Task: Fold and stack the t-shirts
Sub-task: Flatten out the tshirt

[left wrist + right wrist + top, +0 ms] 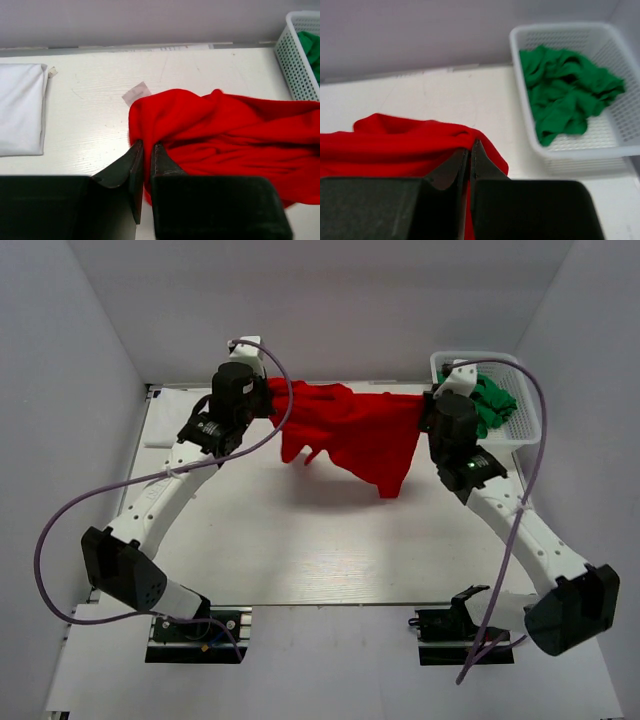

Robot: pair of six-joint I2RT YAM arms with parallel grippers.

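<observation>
The bright red t-shirt (350,430) hangs stretched between both grippers above the far part of the table, its lower part drooping toward the table. My left gripper (268,392) is shut on its left end (150,130). My right gripper (428,400) is shut on its right end (480,140). A folded white t-shirt (20,107) lies flat at the far left, seen in the left wrist view. Crumpled green t-shirts (492,405) lie in the white lattice basket (528,425) at the far right, also in the right wrist view (565,95).
A small white tag (136,93) lies on the table near the red shirt. The basket's wall (570,150) stands close to the right of my right gripper. Grey walls enclose the table on three sides.
</observation>
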